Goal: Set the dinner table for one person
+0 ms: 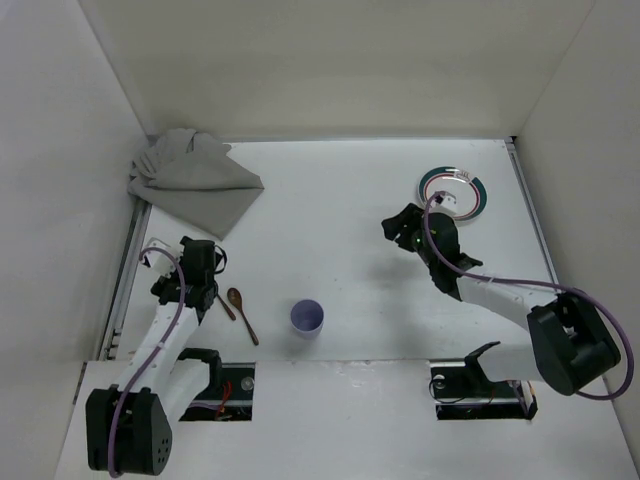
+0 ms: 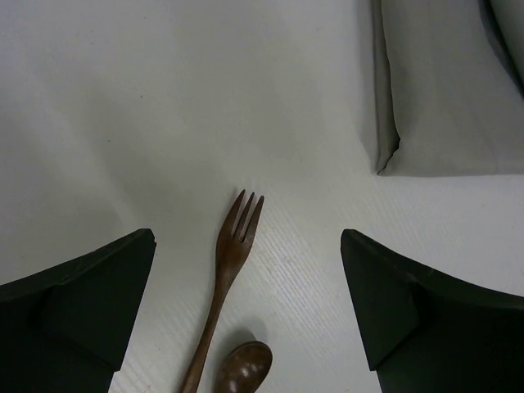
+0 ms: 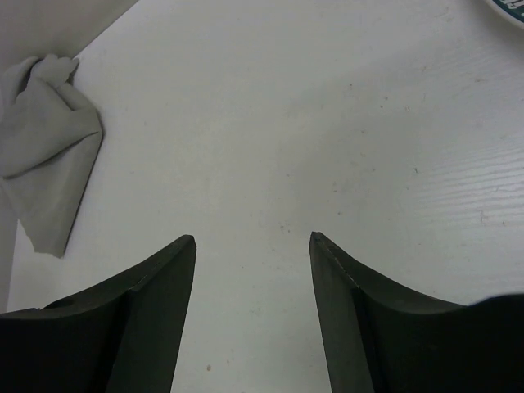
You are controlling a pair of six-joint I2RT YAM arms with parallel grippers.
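Observation:
The white dinner table (image 1: 340, 230) carries a crumpled grey cloth placemat (image 1: 190, 180) at the far left, a teal-rimmed plate (image 1: 453, 192) at the far right and a purple cup (image 1: 307, 318) near the front middle. A wooden spoon (image 1: 243, 312) and a wooden fork (image 1: 222, 303) lie left of the cup. My left gripper (image 1: 203, 262) is open and empty just above them. In the left wrist view the fork (image 2: 225, 278) and the spoon's bowl (image 2: 241, 368) lie between its open jaws (image 2: 247, 237). My right gripper (image 1: 400, 226) hovers open and empty left of the plate, over bare table (image 3: 252, 237).
White panels wall the table on three sides. The placemat's folded edge (image 2: 446, 90) shows ahead and to the right of my left gripper. In the right wrist view the cloth (image 3: 45, 139) lies at the far left, and the plate's rim (image 3: 512, 6) is at the top right corner.

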